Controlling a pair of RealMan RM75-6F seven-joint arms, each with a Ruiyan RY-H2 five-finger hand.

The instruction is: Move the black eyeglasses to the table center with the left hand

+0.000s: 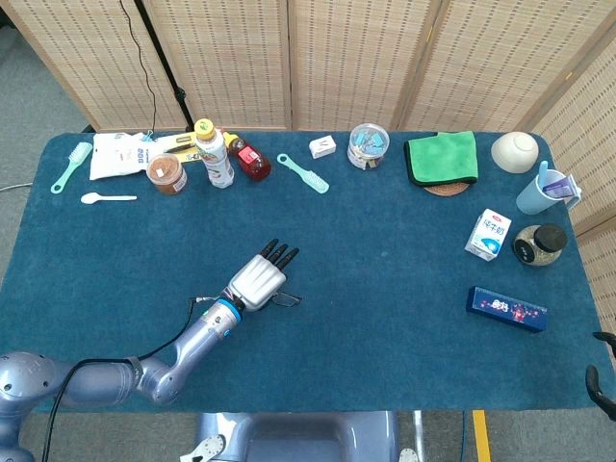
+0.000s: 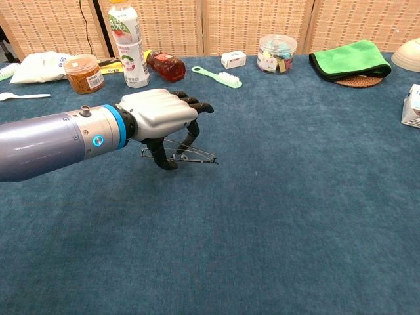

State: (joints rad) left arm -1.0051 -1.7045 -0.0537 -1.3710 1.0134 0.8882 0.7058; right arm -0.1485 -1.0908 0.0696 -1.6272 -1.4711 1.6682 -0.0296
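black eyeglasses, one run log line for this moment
left robot hand | pinching black eyeglasses | just above cloth | left of table centre

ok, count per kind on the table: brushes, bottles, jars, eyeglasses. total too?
Brushes: 2
Bottles: 2
Jars: 3
Eyeglasses: 1
Total: 8

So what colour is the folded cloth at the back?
Green cloth with a dark edge, best in the head view.
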